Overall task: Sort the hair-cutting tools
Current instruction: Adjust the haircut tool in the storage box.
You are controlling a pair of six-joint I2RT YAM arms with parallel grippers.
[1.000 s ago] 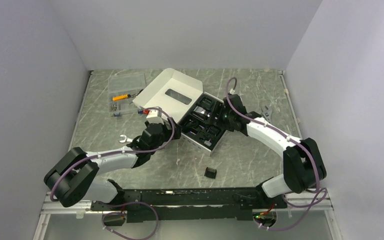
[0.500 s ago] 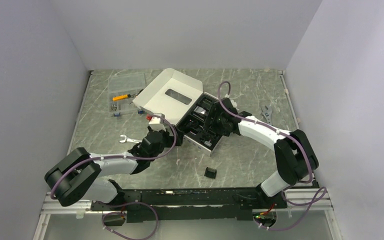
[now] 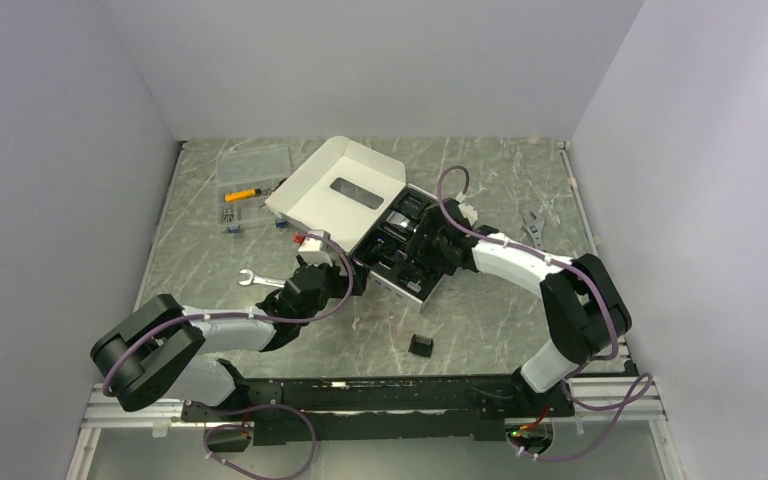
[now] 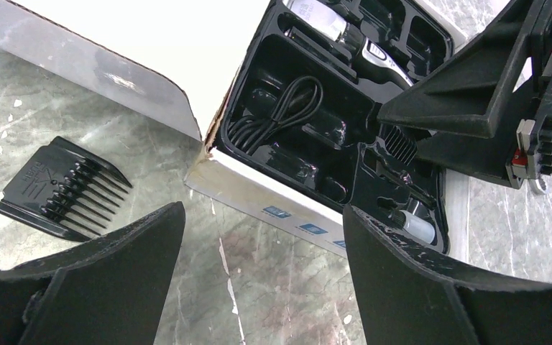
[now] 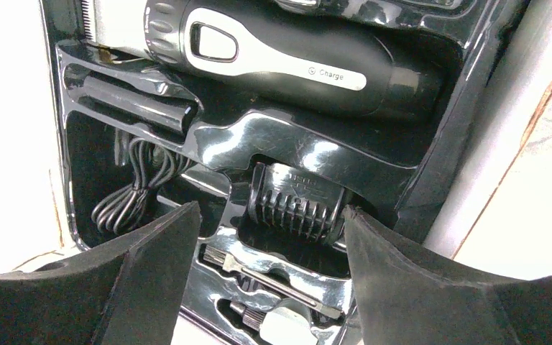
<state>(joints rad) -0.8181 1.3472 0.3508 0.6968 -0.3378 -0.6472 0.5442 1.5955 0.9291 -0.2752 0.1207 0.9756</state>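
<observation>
Two arms meet at the open kit box [image 4: 259,198], whose black moulded tray [image 5: 309,144] gives each tool its own recess, so sorting here means seating pieces in shaped slots rather than piling them. The clipper [image 5: 280,50] already lies lengthwise in the long recess on one side of the tray, and the coiled cable [image 4: 280,108] fills a pocket beside it. The right hand [image 5: 269,215] hangs over the tray with its fingers spread and nothing gripped. They stand either side of a seated comb [image 5: 298,201], apart from it as far as the wrist view shows, so I judge this comb home in its slot, with the hand placed to press or lift it. The left hand [image 4: 262,223] is likewise released and empty, low over the desk [image 3: 490,310] at the box's near wall. A loose comb [image 4: 61,190] lies flat on the desk just beside the box's corner, by the raised lid [image 3: 345,185], and is probably the next pick. Another comb [image 3: 420,345] sits alone nearer the arm bases, still unsorted. The open-end wrench [image 3: 258,279] beside the left arm does not belong in the tray.
</observation>
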